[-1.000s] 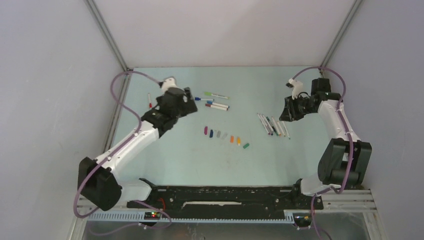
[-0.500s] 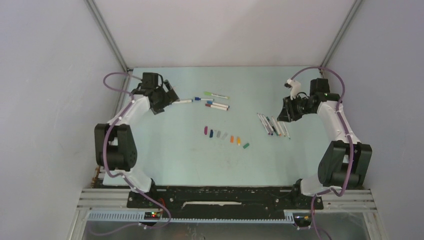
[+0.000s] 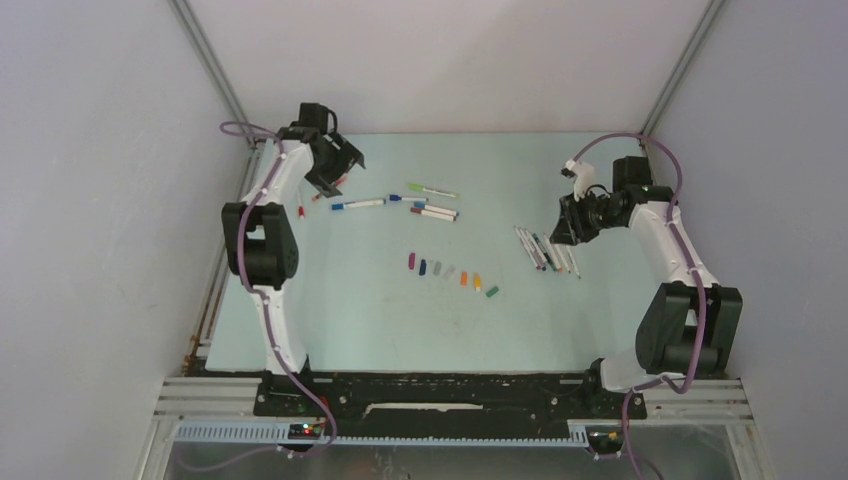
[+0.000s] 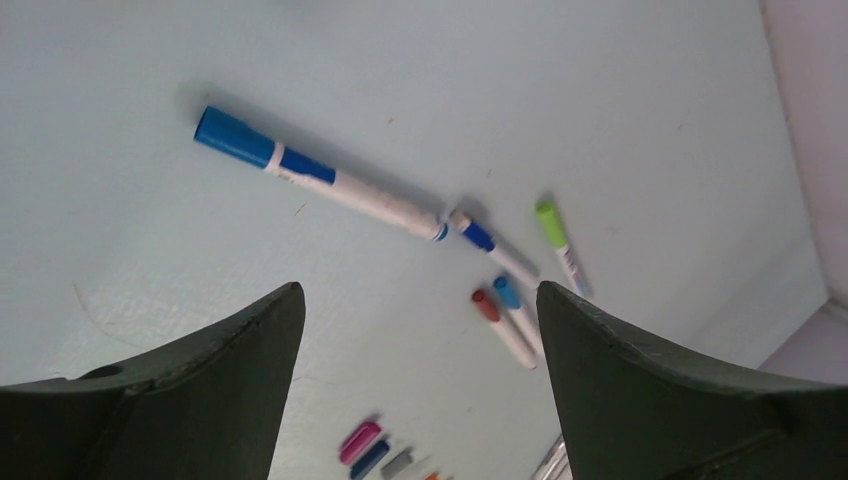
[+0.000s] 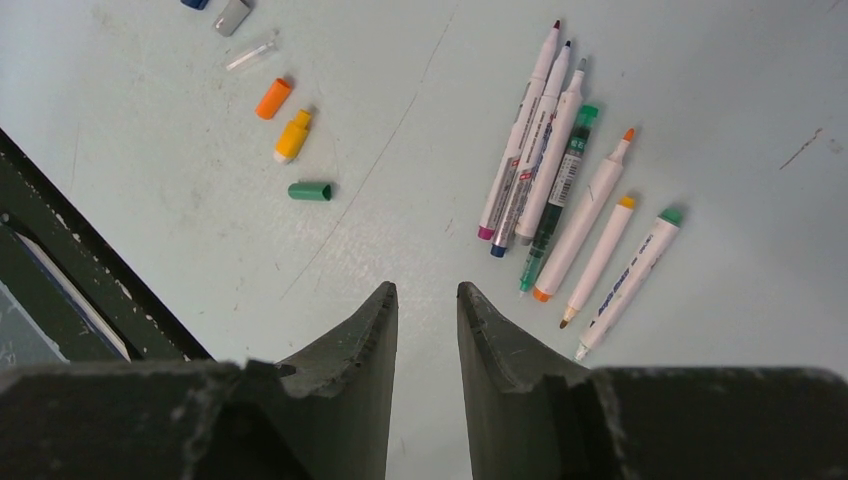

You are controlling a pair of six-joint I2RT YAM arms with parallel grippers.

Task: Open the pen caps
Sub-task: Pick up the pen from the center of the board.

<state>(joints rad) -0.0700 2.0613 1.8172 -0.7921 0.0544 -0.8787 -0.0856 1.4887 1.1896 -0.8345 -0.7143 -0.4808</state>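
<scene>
pen caps (image 3: 463, 279): 7 loose, one row | uncapped pens (image 5: 556, 198): 7

Soft, even, bright light, faint short shadows beside pens (image 4: 330, 185), left wrist view slightly blurred, distant parts softest.

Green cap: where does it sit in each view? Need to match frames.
Top external: green cap, right end of the cap row.
Left wrist: not in it.
Right wrist: left of centre, lying on its side.
Shared landmark: grey cap, visible in all three.
</scene>
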